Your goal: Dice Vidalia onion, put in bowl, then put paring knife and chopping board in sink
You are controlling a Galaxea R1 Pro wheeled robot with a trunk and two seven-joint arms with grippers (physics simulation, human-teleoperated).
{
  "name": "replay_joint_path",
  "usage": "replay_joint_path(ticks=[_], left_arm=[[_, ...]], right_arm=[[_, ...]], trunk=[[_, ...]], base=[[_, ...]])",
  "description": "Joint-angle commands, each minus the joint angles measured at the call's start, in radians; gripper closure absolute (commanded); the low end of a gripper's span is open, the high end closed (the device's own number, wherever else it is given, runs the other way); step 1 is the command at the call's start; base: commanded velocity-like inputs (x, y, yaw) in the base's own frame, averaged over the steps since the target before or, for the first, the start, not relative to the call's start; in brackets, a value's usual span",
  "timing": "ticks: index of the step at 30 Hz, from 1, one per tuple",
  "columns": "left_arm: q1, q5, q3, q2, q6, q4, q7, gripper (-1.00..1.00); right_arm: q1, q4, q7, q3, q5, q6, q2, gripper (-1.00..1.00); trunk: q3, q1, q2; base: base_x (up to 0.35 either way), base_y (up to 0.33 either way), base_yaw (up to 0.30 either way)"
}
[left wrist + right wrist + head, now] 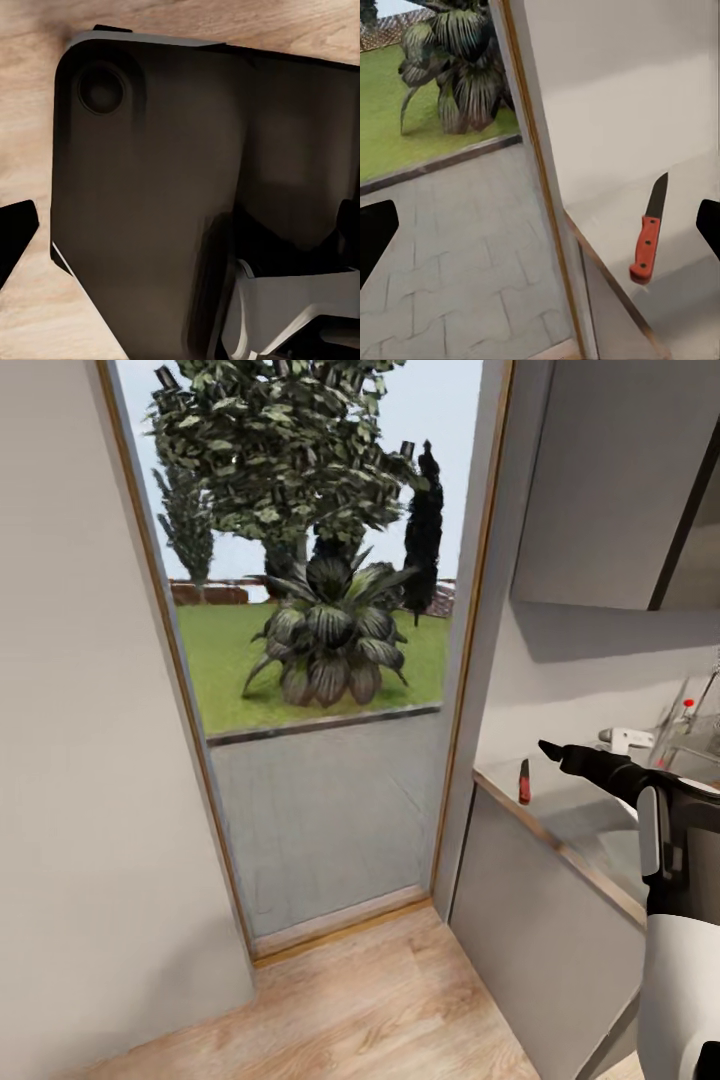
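A glossy red-orange handle and a dark matt blade are shown on the paring knife (649,236), laid on a smooth grey tabletop (590,830) edged in light wood. Beside that tabletop, the floor (380,1000) is seen as pale wood planks, and rough grey paving (330,810) lies beyond the doorway.

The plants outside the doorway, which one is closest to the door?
The low spiky plant with broad striped leaves, sitting on the grass just beyond the paving. The leafy tree and the dark narrow tree stand farther back behind it.

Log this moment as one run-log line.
phase: approaching knife | right hand: open, empty, extended toward paring knife | knife: lying on countertop near its end by the glass door | left hand: state unclear
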State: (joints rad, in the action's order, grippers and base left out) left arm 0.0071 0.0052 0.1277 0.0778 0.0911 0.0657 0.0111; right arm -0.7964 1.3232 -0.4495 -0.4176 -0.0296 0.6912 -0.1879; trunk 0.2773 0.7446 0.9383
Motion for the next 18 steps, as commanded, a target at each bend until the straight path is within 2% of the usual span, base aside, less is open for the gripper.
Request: replay_joint_path(ticks=[1, 5, 12, 15, 18], left_arm=[[0.001, 0.000, 0.006, 0.000, 0.001, 0.002, 0.001, -1.00], [0.001, 0.000, 0.006, 0.000, 0.001, 0.002, 0.001, -1.00], [0.001, 0.000, 0.004, 0.000, 0.001, 0.002, 0.001, -1.00], [0.001, 0.000, 0.005, 0.000, 0.001, 0.002, 0.001, -1.00], [0.001, 0.001, 0.005, 0.000, 0.001, 0.002, 0.001, -1.00]], right_arm=[[-0.001, 0.000, -0.006, -0.001, -0.004, 0.005, 0.001, -1.00], [-0.001, -0.002, -0.005, -0.001, -0.022, 0.005, 0.005, -1.00], [-0.001, -0.004, -0.004, 0.002, -0.029, 0.005, 0.009, -1.00], [-0.001, -0.018, 0.050, 0.037, -0.034, 0.008, 0.010, -1.00], [-0.001, -0.060, 0.176, 0.118, -0.035, 0.009, 0.010, -1.00]], trunk=[[0.001, 0.001, 0.001], [0.001, 0.001, 0.001], [0.001, 0.001, 0.001], [0.001, 0.001, 0.001], [0.001, 0.001, 0.001]], base=[[0.256, 0.269, -0.203], [0.277, 0.251, -0.117], [0.285, 0.192, -0.021], [0.243, 0.112, -0.001], [0.103, 0.047, 0.000]])
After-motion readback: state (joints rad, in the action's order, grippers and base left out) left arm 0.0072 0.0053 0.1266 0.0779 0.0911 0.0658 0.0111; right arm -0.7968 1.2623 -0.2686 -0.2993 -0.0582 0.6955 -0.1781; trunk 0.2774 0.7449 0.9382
